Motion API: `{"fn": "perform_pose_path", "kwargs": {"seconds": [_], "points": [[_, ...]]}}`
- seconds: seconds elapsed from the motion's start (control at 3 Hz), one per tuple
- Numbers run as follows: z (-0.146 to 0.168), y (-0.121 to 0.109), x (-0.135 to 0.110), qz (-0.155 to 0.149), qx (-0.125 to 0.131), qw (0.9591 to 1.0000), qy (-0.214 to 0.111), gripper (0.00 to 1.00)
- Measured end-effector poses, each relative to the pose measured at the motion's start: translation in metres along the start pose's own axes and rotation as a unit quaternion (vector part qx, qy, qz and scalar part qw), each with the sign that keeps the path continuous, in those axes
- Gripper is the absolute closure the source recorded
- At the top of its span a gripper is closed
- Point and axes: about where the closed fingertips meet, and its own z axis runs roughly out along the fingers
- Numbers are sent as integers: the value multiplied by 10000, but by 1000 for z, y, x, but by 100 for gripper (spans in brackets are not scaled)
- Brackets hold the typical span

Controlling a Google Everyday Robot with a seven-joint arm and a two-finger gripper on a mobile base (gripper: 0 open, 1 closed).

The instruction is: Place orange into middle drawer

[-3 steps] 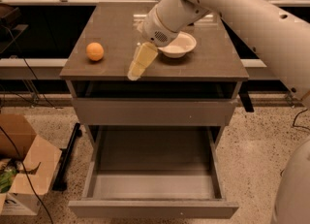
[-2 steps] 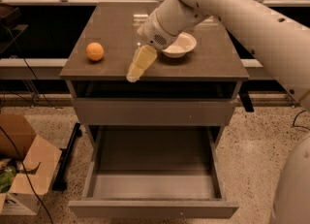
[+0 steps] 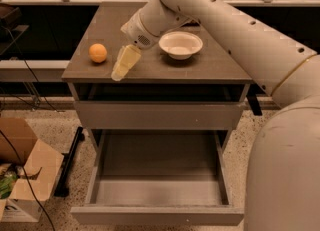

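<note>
The orange sits on the flat top of the grey cabinet, at its left side, nearer the near edge than the far edge. It rests on the bare surface and touches nothing else.

Just to its right is the gripper, a pale yellowish wedge angled down and to the left, its tip close to the near edge of the cabinet top. It is beside the orange but apart from it, with a strip of bare top between them. Whether the gripper is clenched or released cannot be told from this view. The white arm reaches in from the right and crosses above the far right part of the top.

A shallow white bowl stands on the top to the right of the gripper, nearer the far edge.

Below the top, a flat grey drawer front is closed. Under it the middle drawer is pulled out toward the near side, showing its grey floor and tall side walls.

On the speckled floor to the left of the cabinet stands an open cardboard box.
</note>
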Motion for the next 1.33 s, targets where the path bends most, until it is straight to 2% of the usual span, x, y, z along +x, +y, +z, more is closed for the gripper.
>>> {"fn": "perform_pose_path", "kwargs": {"seconds": [0.33, 1.0, 1.33], "points": [[24, -11, -18, -171, -123, 9997, -121, 0], [80, -33, -44, -392, -564, 9973, -265, 0], [94, -45, -48, -387, -637, 9968, -276, 18]]}}
